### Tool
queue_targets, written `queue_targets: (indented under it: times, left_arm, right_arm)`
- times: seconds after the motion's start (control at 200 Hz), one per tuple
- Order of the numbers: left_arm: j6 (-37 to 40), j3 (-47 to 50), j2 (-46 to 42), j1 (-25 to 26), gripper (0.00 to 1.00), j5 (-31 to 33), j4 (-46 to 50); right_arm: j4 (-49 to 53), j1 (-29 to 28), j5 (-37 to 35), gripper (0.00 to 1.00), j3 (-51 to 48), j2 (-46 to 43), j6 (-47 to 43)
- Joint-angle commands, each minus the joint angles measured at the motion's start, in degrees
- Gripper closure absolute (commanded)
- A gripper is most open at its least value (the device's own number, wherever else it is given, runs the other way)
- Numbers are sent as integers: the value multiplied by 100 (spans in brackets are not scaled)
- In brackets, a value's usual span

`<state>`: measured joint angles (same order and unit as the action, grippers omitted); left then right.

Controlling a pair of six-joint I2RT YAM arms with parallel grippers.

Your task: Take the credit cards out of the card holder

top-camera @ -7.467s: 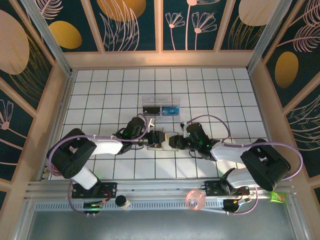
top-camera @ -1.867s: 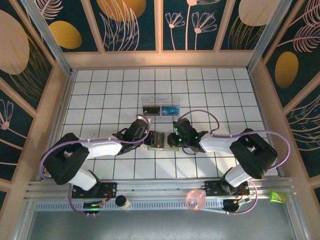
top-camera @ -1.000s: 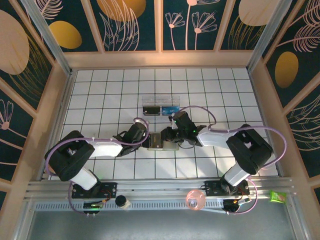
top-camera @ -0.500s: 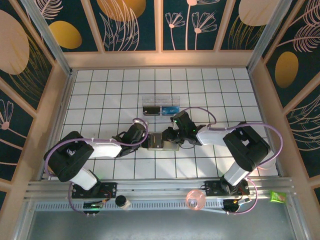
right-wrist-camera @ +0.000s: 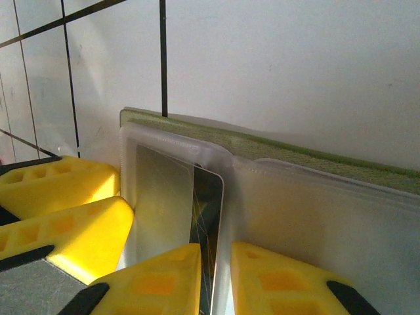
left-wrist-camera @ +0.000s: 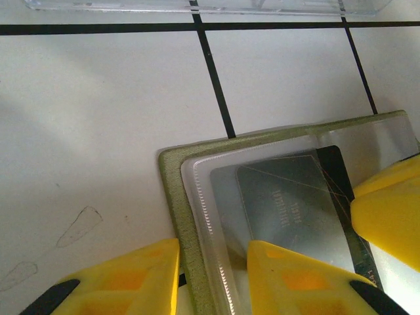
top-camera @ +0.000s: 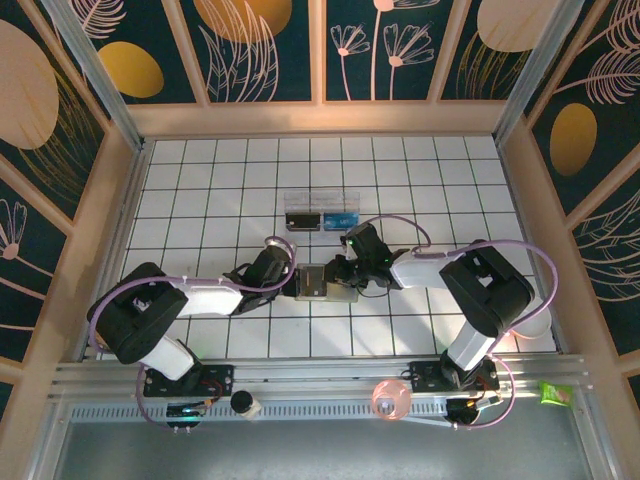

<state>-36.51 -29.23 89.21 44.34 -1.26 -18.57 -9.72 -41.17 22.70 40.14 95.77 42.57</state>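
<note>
The left fingers point(left-wrist-camera: 125, 275) stood a narrow way apart, straddling the near-left edge of the card holder point(left-wrist-camera: 172, 197). One yellow finger lay on the bare surface point(left-wrist-camera: 98, 98) just outside the olive-green border. The other rested on the clear sleeve point(left-wrist-camera: 200, 210) over the holder's inside. The holder's edge lay flat in the gap rather than being pinched.

The right fingers point(right-wrist-camera: 157, 282) were drawn almost together, leaving only a thin slit. The edge of a dark card point(right-wrist-camera: 209, 197) with a silvery sheen ran down into that slit, beside the lip of the neighbouring sleeve pocket point(right-wrist-camera: 315, 216). Whether the fingers actually clamped the card could not be told. The left fingers point(right-wrist-camera: 59, 187) showed in the right wrist view just left of the card, and one right finger point(left-wrist-camera: 387, 216) sat at the card's point(left-wrist-camera: 289, 210) far side in the left wrist view.

The card holder point(top-camera: 322, 282) lay open and flat on the white tiled surface point(top-camera: 200, 180), near its middle, with both arms reaching inward to meet over it. The left fingers point(top-camera: 293, 283) were at its left end and the right fingers point(top-camera: 342, 274) near its middle. The card was still inside its sleeve. A clear plastic box point(top-camera: 322, 213) with dark and blue contents stood just beyond the holder, apart from it.
</note>
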Motion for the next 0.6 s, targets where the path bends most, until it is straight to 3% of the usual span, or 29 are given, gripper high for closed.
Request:
queue_targets:
  times: [0.0,0.105,0.26,0.595]
  left_arm:
    - [-67,169,220,58,69,-607,365]
    - [-71,172,246,57,70,-622,359]
    - [-95,204,195,58,69,-571,381]
    - [-147,276,28,53,67,-500,399]
  right_arm:
    - [-114,30,137,82,20,132,44]
    - [-218,35,202,85,-5,122,32]
    - [-275,80,141,100,-121,41,96]
    - [215,162,-544,100,-494,-728,74]
